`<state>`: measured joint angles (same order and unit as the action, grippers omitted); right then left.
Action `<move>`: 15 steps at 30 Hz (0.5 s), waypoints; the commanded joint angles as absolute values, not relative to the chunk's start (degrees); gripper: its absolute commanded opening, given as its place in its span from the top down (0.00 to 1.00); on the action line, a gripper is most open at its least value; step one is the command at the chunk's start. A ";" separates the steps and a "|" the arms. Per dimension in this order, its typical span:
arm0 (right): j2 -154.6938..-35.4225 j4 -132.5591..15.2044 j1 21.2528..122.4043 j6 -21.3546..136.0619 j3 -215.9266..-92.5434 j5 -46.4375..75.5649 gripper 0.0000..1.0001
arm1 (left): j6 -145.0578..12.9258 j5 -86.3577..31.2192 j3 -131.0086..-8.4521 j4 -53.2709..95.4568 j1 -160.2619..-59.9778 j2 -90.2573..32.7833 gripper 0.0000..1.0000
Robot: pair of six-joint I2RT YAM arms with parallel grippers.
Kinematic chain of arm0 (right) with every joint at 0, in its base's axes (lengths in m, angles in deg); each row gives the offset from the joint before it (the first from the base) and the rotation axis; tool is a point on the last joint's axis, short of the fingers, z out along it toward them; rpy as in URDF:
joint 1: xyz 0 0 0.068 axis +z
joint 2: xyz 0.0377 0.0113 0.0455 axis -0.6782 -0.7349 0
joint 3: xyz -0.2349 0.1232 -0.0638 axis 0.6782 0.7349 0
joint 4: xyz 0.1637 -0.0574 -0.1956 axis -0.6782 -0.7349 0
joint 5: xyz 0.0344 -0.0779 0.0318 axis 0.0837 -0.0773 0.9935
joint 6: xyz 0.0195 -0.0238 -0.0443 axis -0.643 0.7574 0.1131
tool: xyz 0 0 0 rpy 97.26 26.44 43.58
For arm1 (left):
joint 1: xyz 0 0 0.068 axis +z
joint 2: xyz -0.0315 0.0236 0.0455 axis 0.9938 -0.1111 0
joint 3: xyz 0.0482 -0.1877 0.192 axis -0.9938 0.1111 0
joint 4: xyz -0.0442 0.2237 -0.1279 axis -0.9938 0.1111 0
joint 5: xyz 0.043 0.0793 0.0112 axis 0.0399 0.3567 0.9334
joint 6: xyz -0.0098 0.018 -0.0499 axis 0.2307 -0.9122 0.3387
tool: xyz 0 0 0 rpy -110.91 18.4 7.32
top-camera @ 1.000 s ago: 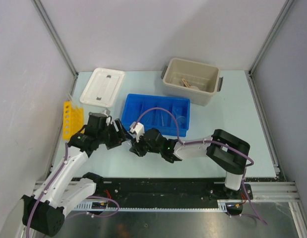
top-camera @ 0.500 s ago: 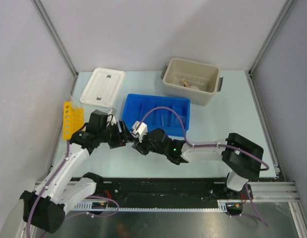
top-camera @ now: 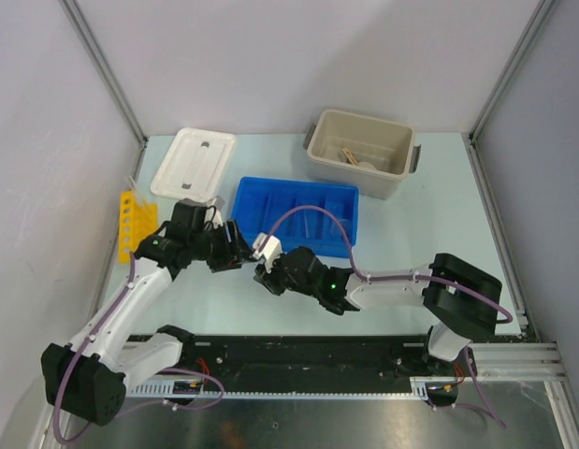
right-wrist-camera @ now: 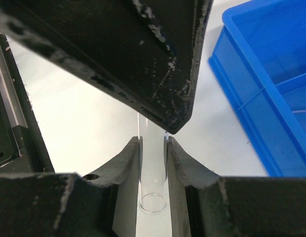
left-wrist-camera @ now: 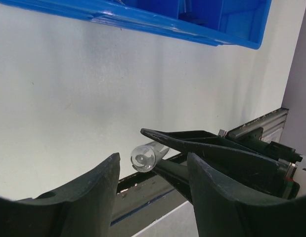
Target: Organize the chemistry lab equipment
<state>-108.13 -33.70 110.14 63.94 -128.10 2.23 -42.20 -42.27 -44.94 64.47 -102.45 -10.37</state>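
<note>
A clear glass tube [right-wrist-camera: 153,177] is pinched between the fingers of my right gripper [right-wrist-camera: 153,148], which is shut on it, open mouth toward the camera. In the left wrist view the tube's rounded end [left-wrist-camera: 145,156] pokes out between the jaws of my left gripper [left-wrist-camera: 153,163]. Those jaws stand open with a gap on each side of the glass. The two grippers meet just in front of the blue tray's near left corner, left gripper [top-camera: 240,254] and right gripper [top-camera: 263,267]. A tan wooden piece [top-camera: 350,155] lies in the beige tub.
The blue divided tray [top-camera: 242,210] stands just behind the grippers. The beige tub [top-camera: 401,173] is at the back right, its white lid [top-camera: 193,162] at the back left. A yellow rack [top-camera: 128,224] lies by the left wall.
My left arm has swung right and forward until its jaws surround the tube's end, and they have narrowed a little. The right arm has moved slightly right and up, still holding the tube.
</note>
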 commanded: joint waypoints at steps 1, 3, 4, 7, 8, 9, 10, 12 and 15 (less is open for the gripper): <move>-105.77 -30.83 110.95 65.53 -127.70 0.00 0.82 | -44.39 -43.30 -46.64 63.93 -101.98 -11.36 0.40; -105.68 -30.83 110.98 65.61 -127.66 -0.24 0.82 | -44.83 -43.06 -46.61 63.97 -101.77 -12.13 0.42; -105.66 -30.79 110.99 65.63 -127.65 -0.30 0.82 | -44.94 -43.22 -46.56 63.97 -101.62 -12.48 0.43; -105.67 -30.75 111.07 65.66 -127.64 -0.57 0.82 | -45.04 -43.56 -46.69 63.90 -101.16 -13.25 0.48; -105.70 -30.75 111.03 65.70 -127.64 -0.60 0.82 | -45.04 -43.60 -46.78 63.90 -101.09 -13.26 0.49; -105.76 -30.75 111.06 65.73 -127.64 -0.71 0.81 | -45.04 -43.63 -46.82 63.89 -101.06 -13.22 0.50; -105.75 -30.75 111.07 65.78 -127.64 -0.80 0.81 | -45.08 -43.64 -46.85 63.94 -101.00 -13.16 0.50; -105.80 -30.75 111.08 65.76 -127.64 -0.85 0.81 | -45.22 -43.65 -46.82 63.92 -100.84 -13.09 0.53; -105.94 -30.80 111.08 65.75 -127.64 -0.97 0.78 | -45.40 -43.71 -46.71 63.94 -100.75 -13.17 0.61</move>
<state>-107.86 -33.63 110.78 65.08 -128.10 0.46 -43.67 -42.38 -44.94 64.47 -101.27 -13.40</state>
